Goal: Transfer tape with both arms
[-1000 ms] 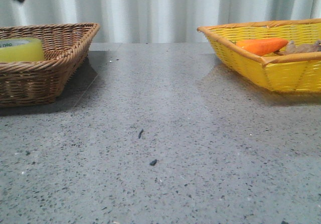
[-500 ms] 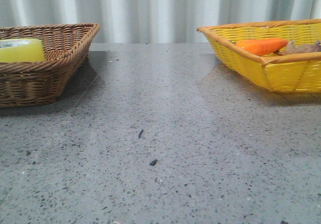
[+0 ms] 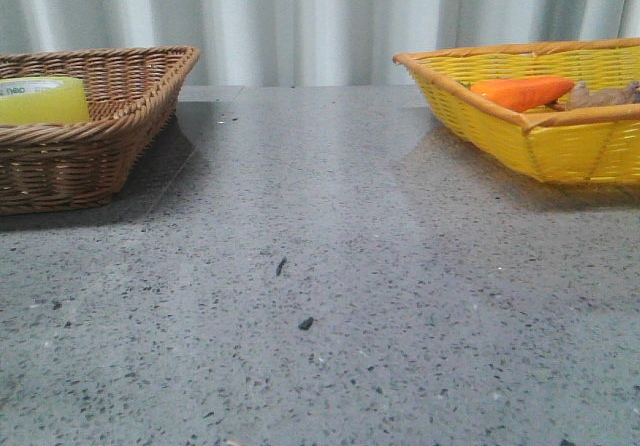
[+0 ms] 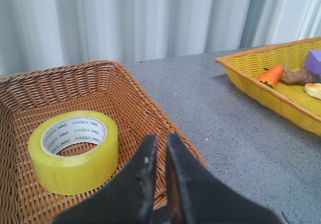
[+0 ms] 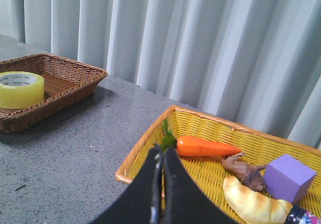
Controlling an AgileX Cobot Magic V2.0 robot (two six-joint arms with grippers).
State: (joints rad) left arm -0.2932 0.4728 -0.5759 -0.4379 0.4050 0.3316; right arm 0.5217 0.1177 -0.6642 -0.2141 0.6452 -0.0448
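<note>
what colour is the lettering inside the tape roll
Green, on the white inner core of the tape; clearest in the left wrist view.

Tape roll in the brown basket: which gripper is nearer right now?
Left. The left gripper hangs over the brown basket's near rim, just beside the tape. The right gripper hangs over the yellow basket, with the tape far across the table.

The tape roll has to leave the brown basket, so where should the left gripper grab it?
The tape lies flat in the brown basket, core hole facing up. Probably best to come from above with the left gripper, one finger in the hole, one outside, pinching the wall.
</note>
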